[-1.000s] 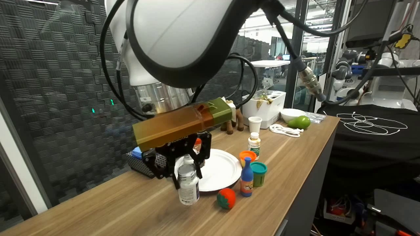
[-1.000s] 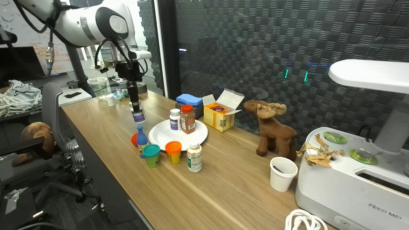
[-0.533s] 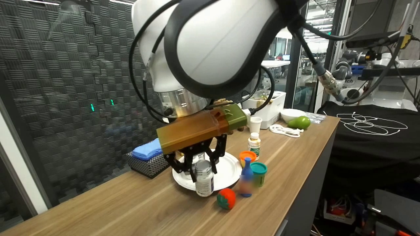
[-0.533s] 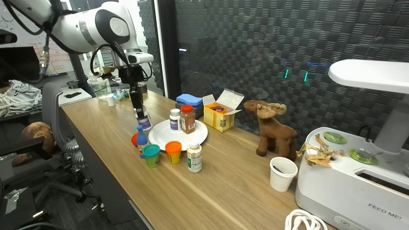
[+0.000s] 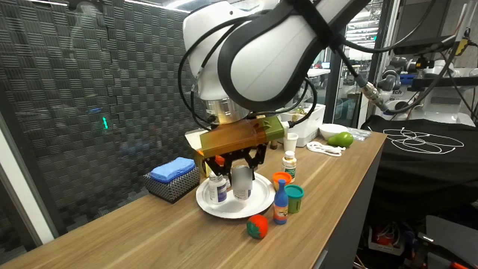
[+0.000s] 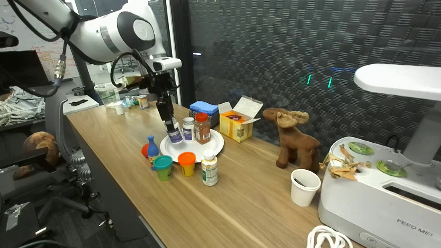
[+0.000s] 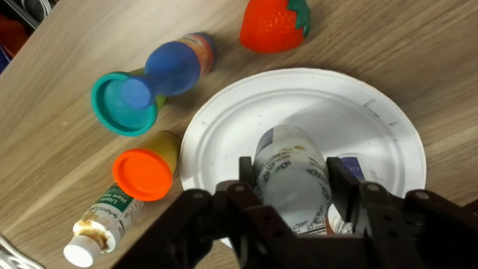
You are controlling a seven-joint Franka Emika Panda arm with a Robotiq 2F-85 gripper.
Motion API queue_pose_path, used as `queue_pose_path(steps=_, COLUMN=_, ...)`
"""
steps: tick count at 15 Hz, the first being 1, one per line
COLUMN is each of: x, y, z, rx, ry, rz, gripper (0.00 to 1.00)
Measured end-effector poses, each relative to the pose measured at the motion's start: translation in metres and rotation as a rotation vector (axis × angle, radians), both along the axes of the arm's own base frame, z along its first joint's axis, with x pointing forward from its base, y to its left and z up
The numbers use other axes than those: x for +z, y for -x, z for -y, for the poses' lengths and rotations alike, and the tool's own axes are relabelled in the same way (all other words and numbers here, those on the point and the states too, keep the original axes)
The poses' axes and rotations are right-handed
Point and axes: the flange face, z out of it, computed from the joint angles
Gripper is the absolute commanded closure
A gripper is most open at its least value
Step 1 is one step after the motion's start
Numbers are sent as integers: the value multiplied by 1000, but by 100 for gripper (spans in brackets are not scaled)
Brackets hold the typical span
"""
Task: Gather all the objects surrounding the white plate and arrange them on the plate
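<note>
Gripped pill bottle (image 7: 291, 179) shifts from outside the white plate (image 7: 227, 138) to over it, left of the standing pill bottle (image 6: 189, 130) in an exterior view, probably to save room; the fingers (image 7: 245, 172) clasp its sides, presumably leaving its base free to land; it leans, and plate contact is unclear.

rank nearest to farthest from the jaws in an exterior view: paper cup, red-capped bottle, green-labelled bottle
From the jaws, closed on a white bottle:
1. Red-capped bottle, on the white plate
2. Green-labelled bottle, on the table beside the plate
3. Paper cup, farther right on the table
</note>
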Motion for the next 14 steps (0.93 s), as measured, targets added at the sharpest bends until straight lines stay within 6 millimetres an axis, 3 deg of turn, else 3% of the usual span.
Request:
queue_pose_path(steps=4, x=-1, y=-7, z=10, rx=-12, ry=-14, rz=25, gripper=73)
queue_pose_path(steps=14, x=-27, y=-27, z=22, rx=84, ry=-82, rz=68, gripper=73)
